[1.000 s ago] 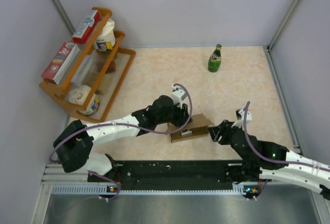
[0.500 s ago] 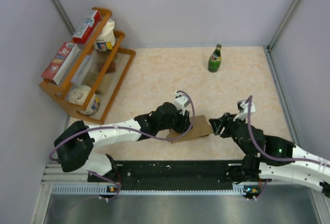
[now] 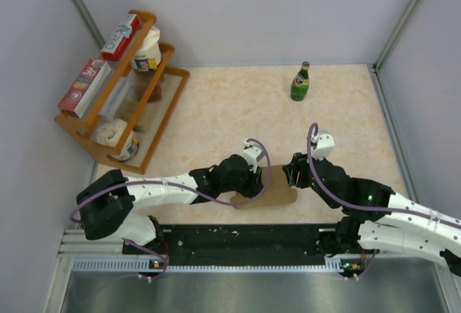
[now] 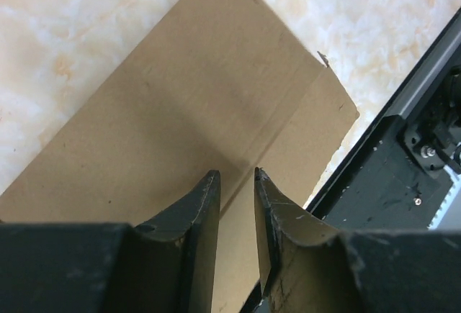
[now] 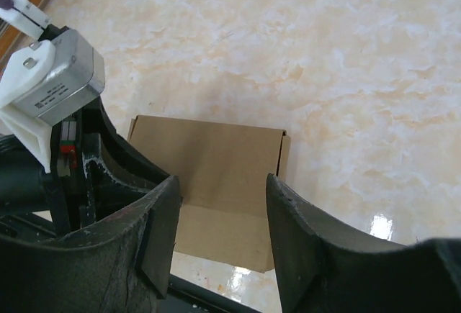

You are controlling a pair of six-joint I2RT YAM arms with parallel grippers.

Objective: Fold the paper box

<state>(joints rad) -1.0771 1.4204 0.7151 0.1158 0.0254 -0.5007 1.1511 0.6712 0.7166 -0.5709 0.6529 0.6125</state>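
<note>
The paper box [image 3: 279, 189] lies as a plain brown cardboard piece near the table's front edge, between both arms. My left gripper [image 3: 255, 178] hangs over its left part. In the left wrist view its fingers [image 4: 234, 178] stand a narrow gap apart with nothing between them, and the creased cardboard [image 4: 180, 97] lies below. My right gripper [image 3: 291, 172] sits at the box's far right corner. In the right wrist view it is [image 5: 222, 182] half open above the box [image 5: 216, 158], holding nothing.
A green bottle [image 3: 300, 83] stands at the back right. A wooden rack [image 3: 167, 104] with cartons and jars fills the left side. The black rail [image 3: 245, 237] runs just in front of the box's near edge. Grey walls close in both sides.
My right gripper has swung left and away from me to the box's right end. The left gripper has dropped a little nearer and its jaws have narrowed. The box looks flatter.
</note>
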